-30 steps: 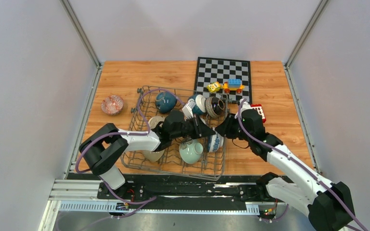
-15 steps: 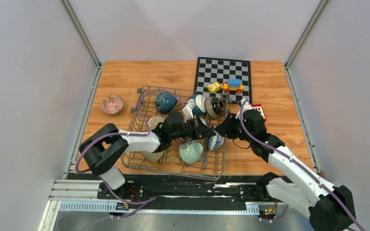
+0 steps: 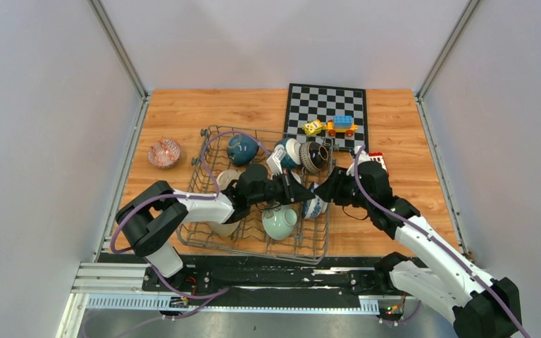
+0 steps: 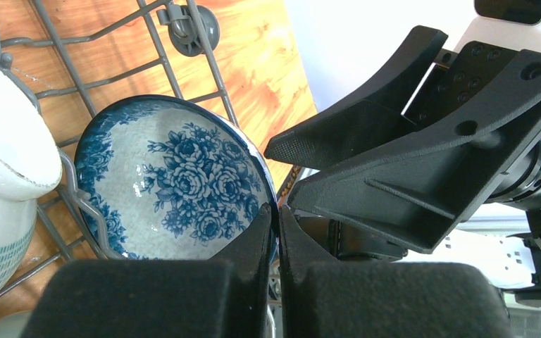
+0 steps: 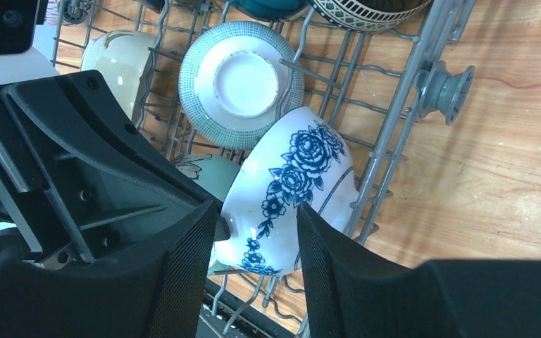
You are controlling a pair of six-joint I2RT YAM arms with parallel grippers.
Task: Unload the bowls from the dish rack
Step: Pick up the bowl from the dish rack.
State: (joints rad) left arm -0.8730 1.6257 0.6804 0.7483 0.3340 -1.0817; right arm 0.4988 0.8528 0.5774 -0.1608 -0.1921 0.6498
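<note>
- The left claw [image 3: 297, 193] reaches across the rack [image 3: 246, 252] from the left. It is closed, pinching the rim of the flowered bowl [image 4: 176, 183].
- In the left wrist view its two fingers [image 4: 257, 239] meet at that rim, one on each side of the thin edge.
- The flowered bowl stands on its side near the rack's right wall, leaning between the wire prongs.
- The right claw [image 3: 322, 189] comes in from the right and is open. In the right wrist view its fingers [image 5: 324, 267] stand either side of the bowl's lower edge; I cannot tell whether they touch it.
- Other bowls sit in the rack: a pale green bowl [image 3: 280, 222] near the front, a teal bowl [image 3: 242, 148] at the back, and a striped bowl [image 3: 315, 156] at the back right.
- A reddish bowl [image 3: 164, 153] sits on the bench [image 3: 176, 113], left of the rack.
- A chessboard [image 3: 324, 105] with toy blocks [image 3: 341, 125] lies behind the rack.
</note>
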